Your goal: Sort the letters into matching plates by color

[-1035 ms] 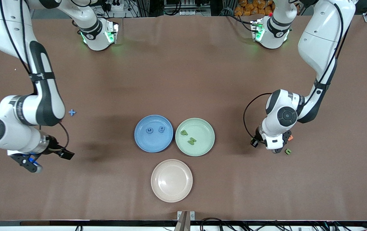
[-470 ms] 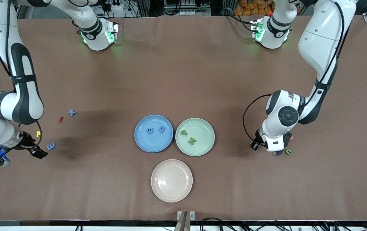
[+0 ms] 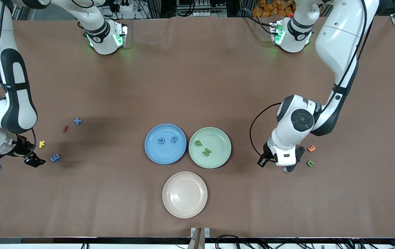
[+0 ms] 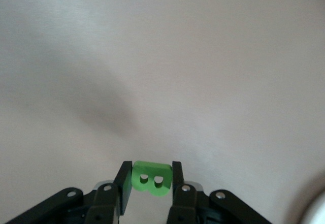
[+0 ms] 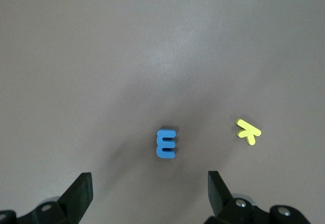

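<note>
The left gripper (image 4: pixel 148 188), clamped on a green letter (image 4: pixel 151 178), has the mint green plate (image 3: pixel 223 158) toward the table's middle, while the right gripper (image 5: pixel 147 193), fingers apart, hangs near the blue letter E (image 5: pixel 166 143).

White arms (image 3: pixel 335 31) with black joint bands, black cables, green-lit bases, black screwed jaws.

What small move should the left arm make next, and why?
Probably carry the green letter over to the green plate. The left tool is shut on it, above bare table toward the left arm's end, and the plate already holds two green letters.
</note>
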`<state>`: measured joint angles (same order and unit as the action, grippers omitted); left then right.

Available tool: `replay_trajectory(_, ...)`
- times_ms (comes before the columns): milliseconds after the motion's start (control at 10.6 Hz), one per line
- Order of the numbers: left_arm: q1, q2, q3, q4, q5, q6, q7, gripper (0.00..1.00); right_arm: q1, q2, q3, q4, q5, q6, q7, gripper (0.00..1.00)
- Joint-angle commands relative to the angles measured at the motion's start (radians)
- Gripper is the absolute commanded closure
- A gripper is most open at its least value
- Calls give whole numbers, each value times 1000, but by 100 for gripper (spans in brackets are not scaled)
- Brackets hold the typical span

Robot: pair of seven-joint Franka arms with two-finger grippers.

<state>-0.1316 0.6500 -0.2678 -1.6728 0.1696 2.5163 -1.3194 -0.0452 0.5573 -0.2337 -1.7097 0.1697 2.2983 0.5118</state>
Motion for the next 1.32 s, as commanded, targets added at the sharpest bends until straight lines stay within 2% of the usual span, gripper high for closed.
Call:
replay_trajectory(0,-16,7,-33,36,-4,-4,-11,100,-13,22,7,-60,20,111,-9,0)
replay_trajectory(282,-65,11,-42,68,-19,-2,-11,100,-27,73,7,-53,97,113,-15,0)
replay_trajectory(659,-85,23,-83,136,-148,-1,-18,100,-36,107,7,-50,105,148,-13,0)
replay_trajectory(1035,-192,69,-80,166,-168,48,-24,100,-27,148,7,-48,135,202,-13,3)
replay_trajectory(1223,-246,88,-71,168,-168,85,-41,100,-22,156,8,-48,140,208,-15,17)
